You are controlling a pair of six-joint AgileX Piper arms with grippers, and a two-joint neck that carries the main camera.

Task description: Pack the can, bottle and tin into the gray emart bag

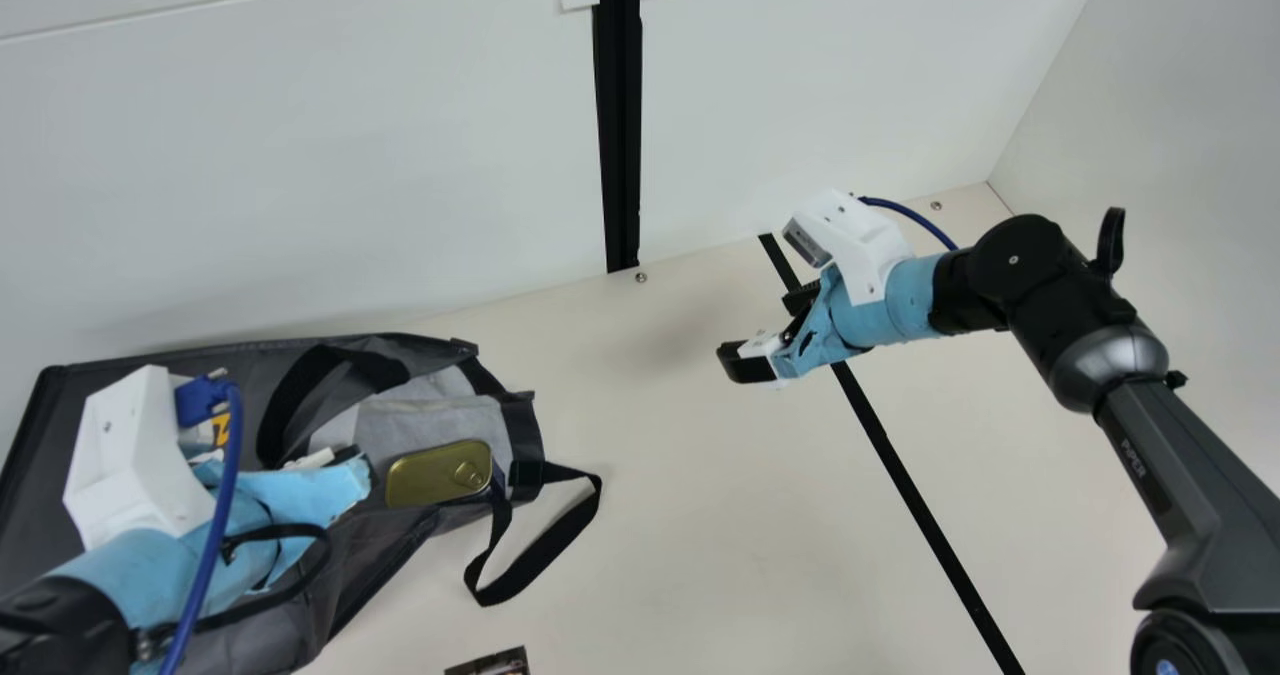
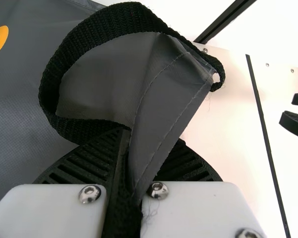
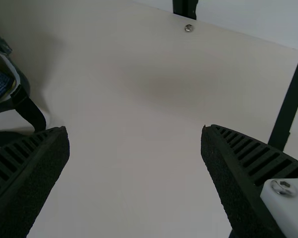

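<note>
Left black ribbed fingers (image 2: 79, 161) pinched gray fabric bag (image 2: 168, 111) tightly; matching right fingers (image 3: 248, 153) gaped, empty. Bagging gold rectangular tin (image 1: 432, 475) looked underway, next needing a deeper nudge.

1. Gray emart bag (image 1: 370, 545): matt cloth, finely textured, creased, with stitched seams.
2. Handle strap (image 2: 134, 17): coarse black webbing, rough, with no shine.
3. Tin (image 1: 425, 475): smooth golden metal, glossy.
4. Table (image 1: 650, 435): smooth, with a low sheen.
5. Right gripper (image 1: 762, 329): matt black fingers, ribbed, with grainy edges.
6. Finger mounts (image 2: 49, 208): smooth white plastic by the look; their screws (image 2: 158, 190) are shiny metal.
7. Blue wrapping (image 1: 895, 300): matt and wrinkled; its material is unclear.
</note>
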